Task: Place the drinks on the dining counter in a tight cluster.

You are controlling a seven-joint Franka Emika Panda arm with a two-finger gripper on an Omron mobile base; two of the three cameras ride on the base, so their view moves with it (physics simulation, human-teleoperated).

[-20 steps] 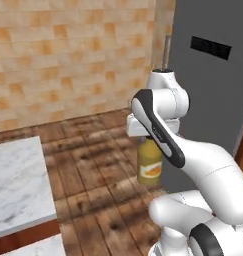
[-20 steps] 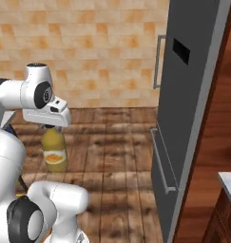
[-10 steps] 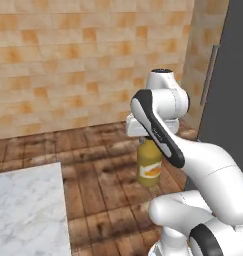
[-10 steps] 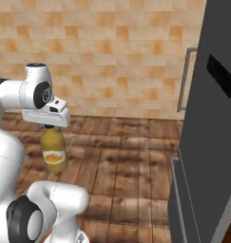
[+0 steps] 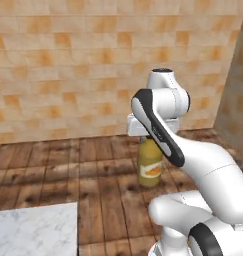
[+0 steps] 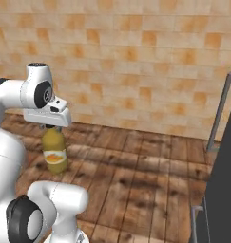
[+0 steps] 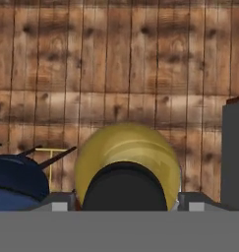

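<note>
We see a wooden plank floor (image 6: 150, 175) below, and a white marble counter (image 5: 35, 232) corner standing on it.

Open wood-plank floor (image 5: 93, 170) lay on every side of the juice jug (image 5: 150, 164) hanging upright from the end effector (image 6: 51, 128), well above the boards. The tan tiled wall (image 6: 136, 66) closed off the far side. A marble counter (image 5: 35, 230) corner stood low at the near left, and a dark refrigerator (image 6: 221, 190) with a steel handle blocked the right. A navy-blue stool (image 7: 15, 179) sat just beside the jug from above.
</note>
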